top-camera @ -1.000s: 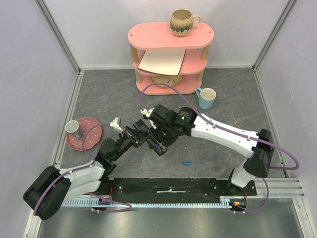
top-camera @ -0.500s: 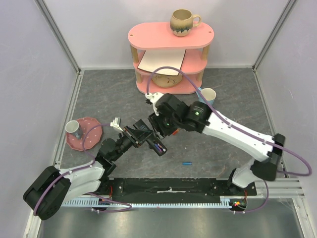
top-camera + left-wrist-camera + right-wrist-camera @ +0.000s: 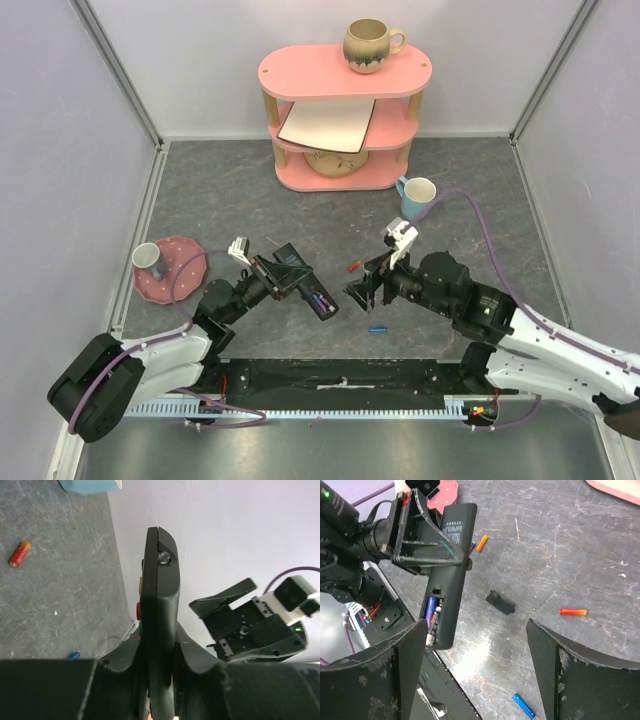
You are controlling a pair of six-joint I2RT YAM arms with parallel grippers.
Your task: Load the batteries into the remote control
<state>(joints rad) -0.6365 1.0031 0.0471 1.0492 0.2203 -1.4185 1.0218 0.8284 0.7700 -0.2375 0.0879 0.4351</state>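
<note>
Above the grey surface (image 3: 250, 200), the remote control (image 3: 303, 284) slants far-left to near-right, clenched in the left jaws; the right jaws stand released just to its right.

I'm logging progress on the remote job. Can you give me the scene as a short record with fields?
left gripper: shut on the remote control
battery compartment: uncovered, at least one battery inside
right gripper: open, empty, apart from the remote control
loose on the table: black piece, red-orange cylinder, blue cylinder
</note>
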